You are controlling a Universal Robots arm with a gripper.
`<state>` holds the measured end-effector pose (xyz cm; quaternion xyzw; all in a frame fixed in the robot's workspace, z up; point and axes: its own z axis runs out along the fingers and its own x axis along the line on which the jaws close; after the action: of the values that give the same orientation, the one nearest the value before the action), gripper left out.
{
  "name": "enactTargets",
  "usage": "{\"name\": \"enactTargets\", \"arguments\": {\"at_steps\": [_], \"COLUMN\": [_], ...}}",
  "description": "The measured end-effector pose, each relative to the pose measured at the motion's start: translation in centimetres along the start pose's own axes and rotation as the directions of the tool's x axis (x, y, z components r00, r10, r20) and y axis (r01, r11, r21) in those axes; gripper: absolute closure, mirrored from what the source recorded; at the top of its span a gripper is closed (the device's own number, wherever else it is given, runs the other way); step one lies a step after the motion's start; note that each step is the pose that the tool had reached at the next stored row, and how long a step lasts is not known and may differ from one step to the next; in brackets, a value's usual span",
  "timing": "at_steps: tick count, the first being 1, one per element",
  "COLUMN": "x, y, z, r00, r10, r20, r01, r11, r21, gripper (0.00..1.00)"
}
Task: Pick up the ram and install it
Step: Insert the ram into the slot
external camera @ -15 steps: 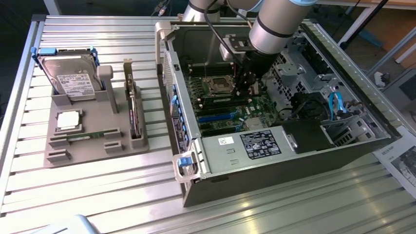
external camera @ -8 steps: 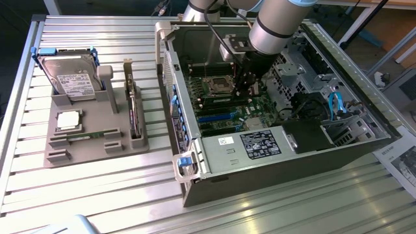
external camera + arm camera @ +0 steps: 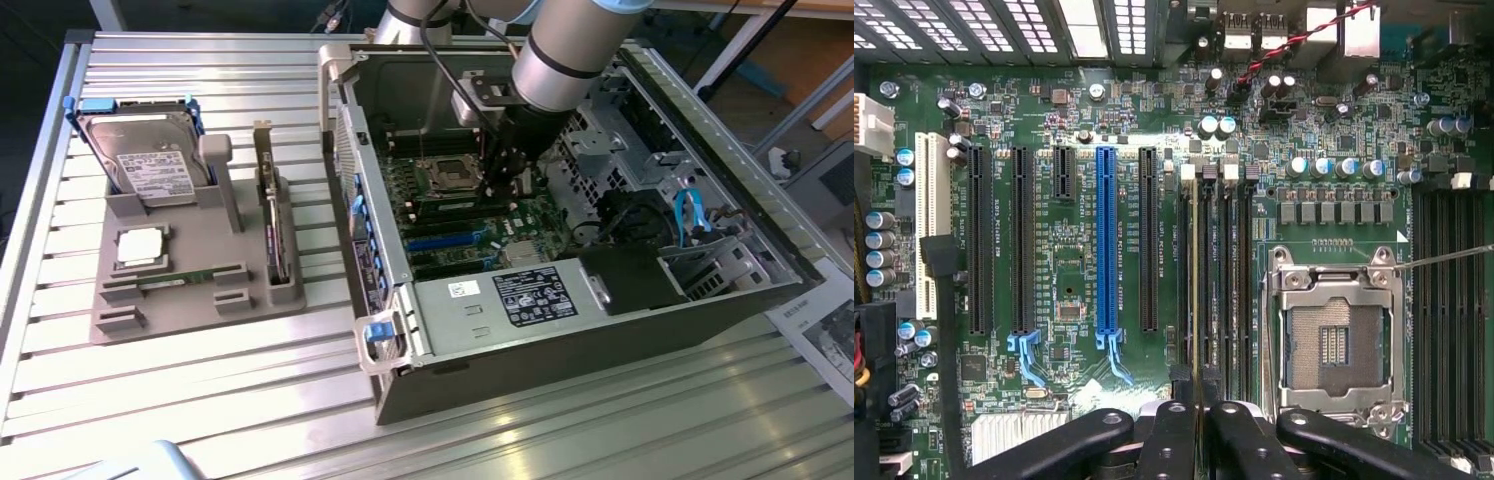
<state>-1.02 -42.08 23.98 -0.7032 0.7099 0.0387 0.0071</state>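
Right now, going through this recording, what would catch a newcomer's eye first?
The arm reaching down into the open computer case dominates the exterior view. In the wrist view, its hand sits at the dark memory slots, which lie between a bright blue slot and the empty processor socket. At the exterior view's left, a grey tray holds a hard drive.
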Motion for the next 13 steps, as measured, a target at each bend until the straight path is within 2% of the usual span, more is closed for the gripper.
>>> {"name": "enactTargets", "arguments": {"at_steps": [13], "x": [0.01], "y": [0.07], "z": [0.17], "r00": [1.0000], "r10": [0.000], "r20": [0.0000], "r01": [0.000], "r11": [1.0000], "r21": [0.0005], "gripper": [0.88]}}
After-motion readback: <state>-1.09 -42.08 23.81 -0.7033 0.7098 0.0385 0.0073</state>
